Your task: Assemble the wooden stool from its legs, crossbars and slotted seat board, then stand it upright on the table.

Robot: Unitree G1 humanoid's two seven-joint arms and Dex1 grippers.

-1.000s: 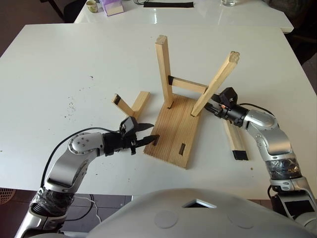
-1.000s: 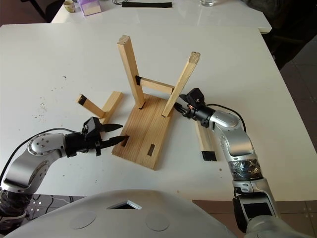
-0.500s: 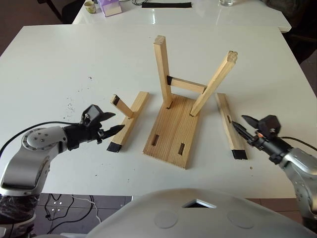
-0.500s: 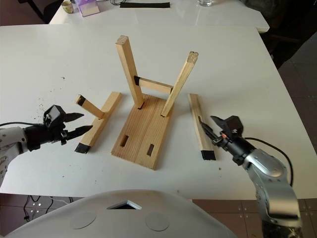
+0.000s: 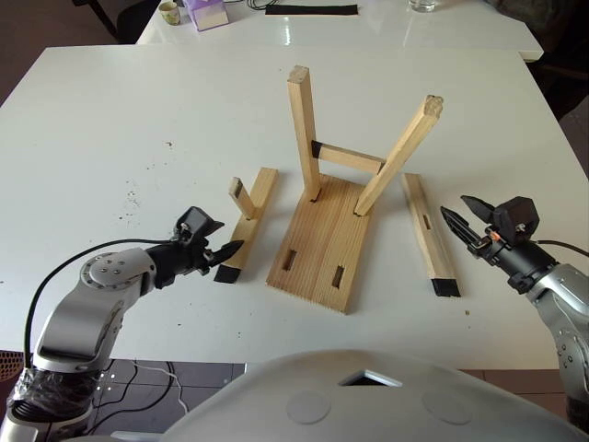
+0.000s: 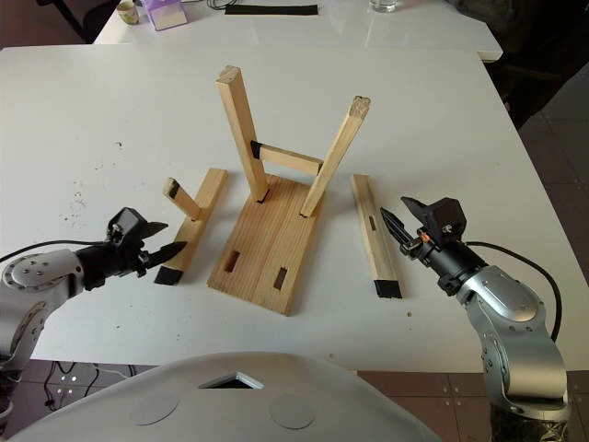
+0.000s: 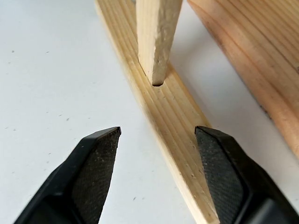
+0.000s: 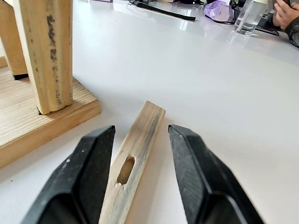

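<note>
Beside seat board [image 5: 317, 249] — legs [image 5: 434, 253] (jaws spread).

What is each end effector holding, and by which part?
Nothing is held. The left end effector is open near the left loose leg; the right end effector is open near the right loose leg.

— We are looking at a brightly, evenly lit white table [image 5: 110, 129].
— Yes, and we are seeing only faint, soft-edged shadows hugging the seat board [image 5: 317, 249] and the loose leg [image 5: 423, 226].
— Glare is streaking the glossy far table [image 5: 442, 32].
— In the right wrist view we are also catching a pale sheen spreading over the tabletop's far part.
</note>
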